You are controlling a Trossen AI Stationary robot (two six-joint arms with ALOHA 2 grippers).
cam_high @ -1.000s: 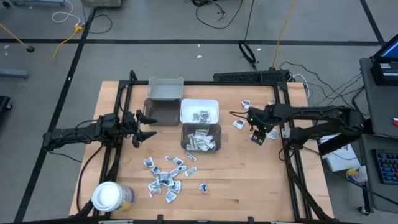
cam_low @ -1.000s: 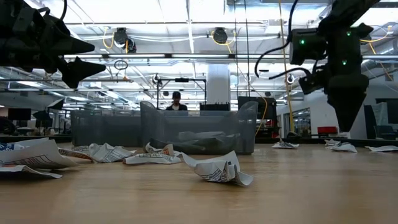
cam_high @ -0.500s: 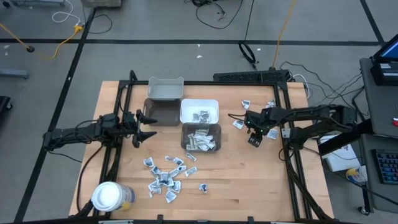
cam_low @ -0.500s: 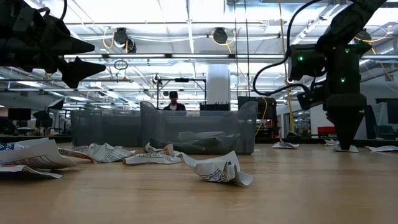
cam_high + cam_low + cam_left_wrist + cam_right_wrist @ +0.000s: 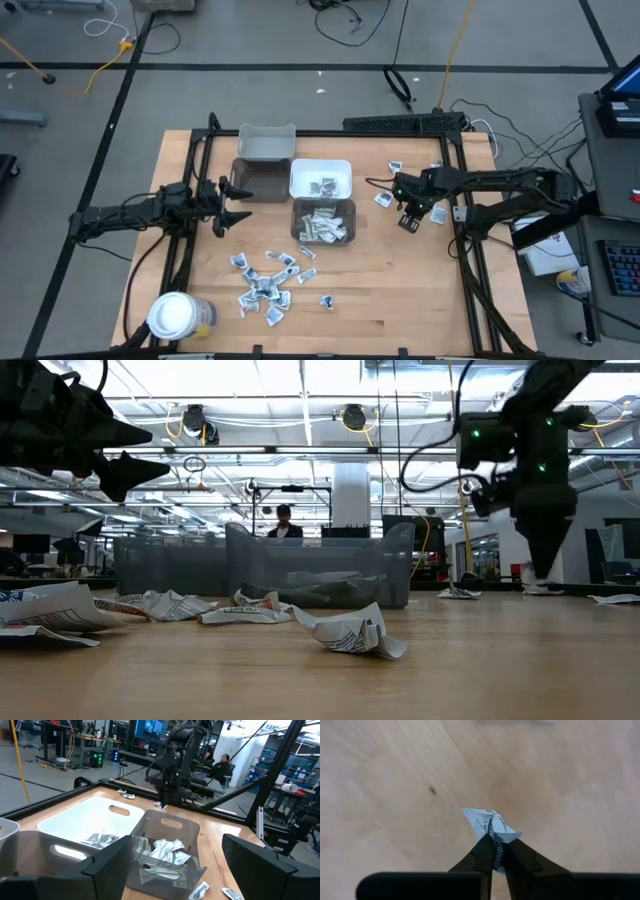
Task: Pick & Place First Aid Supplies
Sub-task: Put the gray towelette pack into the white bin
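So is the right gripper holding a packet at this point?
Yes, in the right wrist view the right gripper is closed on a small white printed packet, pinched between its fingertips above the wooden table.

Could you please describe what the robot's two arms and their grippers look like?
Both arms are dark, slim and jointed, with black cables along them. The left gripper and right gripper each end in two pointed black fingers. Small green lights glow on the right arm's wrist housing.

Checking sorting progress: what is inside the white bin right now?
The white bin holds a few small printed packets near its middle; the rest of its floor is bare. In the left wrist view its near wall hides part of the inside, so anything lying there cannot be seen.
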